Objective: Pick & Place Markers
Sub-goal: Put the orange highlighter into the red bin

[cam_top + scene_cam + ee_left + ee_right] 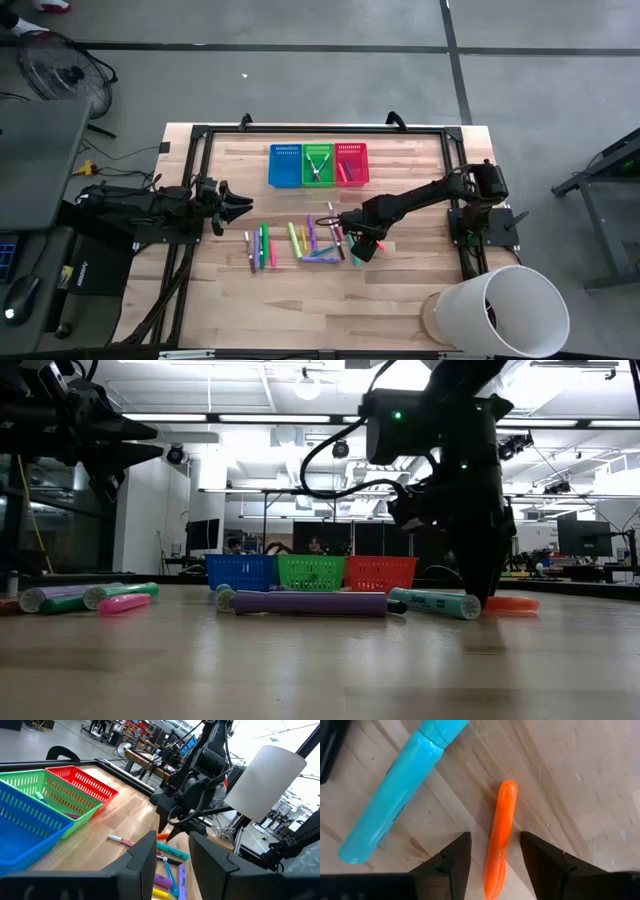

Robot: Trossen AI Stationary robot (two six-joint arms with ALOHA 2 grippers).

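Orange marker point(501, 836) — smooth, tapered — between right gripper point(492, 851) fingers.

Markers point(300, 243) lie flat and scattered mid-table in mixed colours, an orange marker point(501, 836) lying beside a teal one point(395, 800).

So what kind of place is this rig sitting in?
Probably a robotics lab or workshop: bare concrete floor, a floor fan beside the wooden table, and more benches with monitors under strip lights behind.
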